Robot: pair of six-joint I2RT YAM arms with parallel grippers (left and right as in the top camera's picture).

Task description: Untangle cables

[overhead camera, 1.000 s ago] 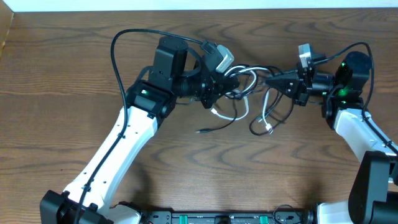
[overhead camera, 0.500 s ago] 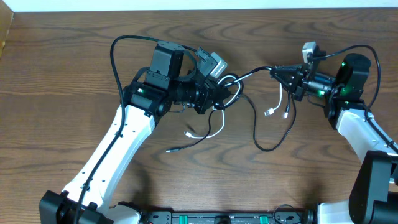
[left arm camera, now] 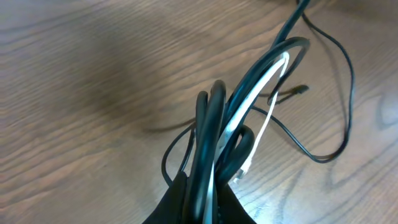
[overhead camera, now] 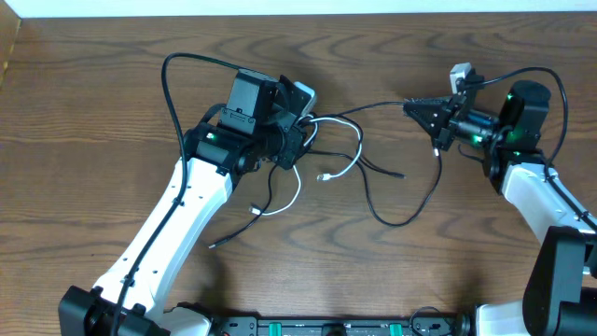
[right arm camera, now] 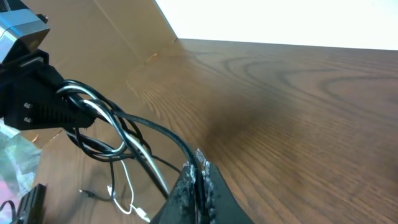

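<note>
My left gripper is shut on a bunch of cables, black and white strands pinched together between its fingers. One black cable runs taut from that bunch to my right gripper, which is shut on it. A white cable loops out to the right of the left gripper and ends in a small plug. Another white strand hangs down below the left gripper. A black cable loop hangs above the table between the arms. In the right wrist view the bunch hangs from the left gripper.
The wooden table runs to a white wall at the back. A cardboard edge stands at the far left. The left arm's own thick black wire arcs over its upper link. A loose black end lies near the left forearm.
The left gripper has pulled left with the bunch and the right gripper has sunk slightly. The knot between them has drawn out into a taut black line. Loose ends dragged left and down.
</note>
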